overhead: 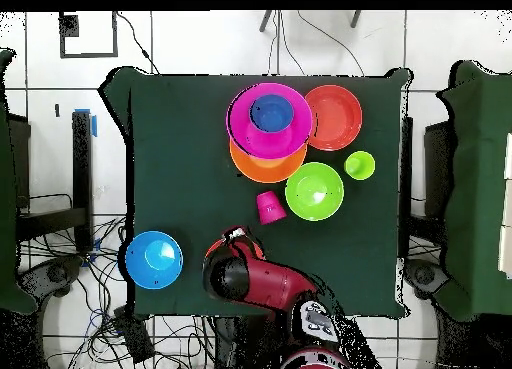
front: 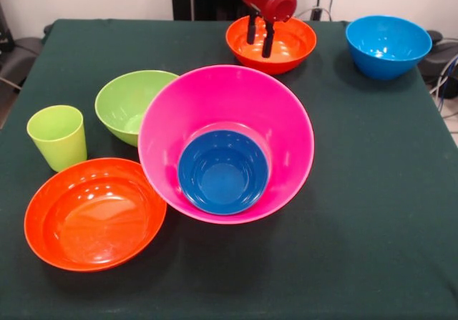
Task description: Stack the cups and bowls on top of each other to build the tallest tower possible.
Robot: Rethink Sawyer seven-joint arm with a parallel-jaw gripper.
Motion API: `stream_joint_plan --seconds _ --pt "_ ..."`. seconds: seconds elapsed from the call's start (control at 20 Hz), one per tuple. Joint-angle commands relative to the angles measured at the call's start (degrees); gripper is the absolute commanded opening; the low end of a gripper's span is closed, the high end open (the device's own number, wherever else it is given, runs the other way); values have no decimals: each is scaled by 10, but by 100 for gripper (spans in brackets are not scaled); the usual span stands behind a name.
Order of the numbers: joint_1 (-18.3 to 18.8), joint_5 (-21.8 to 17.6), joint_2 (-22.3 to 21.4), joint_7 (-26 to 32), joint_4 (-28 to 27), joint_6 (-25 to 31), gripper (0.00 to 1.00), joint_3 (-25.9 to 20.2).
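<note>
One dark blue bowl [front: 222, 172] sits nested in the pink bowl [front: 286, 112]. Gripper [front: 258, 38] hangs spread, empty, over a red-orange bowl [front: 300, 44].

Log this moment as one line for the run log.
gripper: open, over red-orange bowl | dark blue bowl: inside pink bowl | tower: not built

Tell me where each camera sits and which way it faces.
Front view: across the table from the robot, facing it, angled down; only the gripper shows, at the top.
Overhead view: above the table, looking straight down; the red arm enters from the bottom.
Shared: the pink bowl holding the dark blue bowl.
</note>
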State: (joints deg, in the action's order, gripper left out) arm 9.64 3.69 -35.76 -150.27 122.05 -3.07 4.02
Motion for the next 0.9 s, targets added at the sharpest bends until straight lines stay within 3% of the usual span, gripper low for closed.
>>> stream_joint_plan --seconds 0.05,0.5,0.9 --pt "8 69 36 -192 62 -67 100 -98" --pt "28 103 36 -256 85 -91 100 -157" --pt "14 96 49 -273 79 -108 100 -160"
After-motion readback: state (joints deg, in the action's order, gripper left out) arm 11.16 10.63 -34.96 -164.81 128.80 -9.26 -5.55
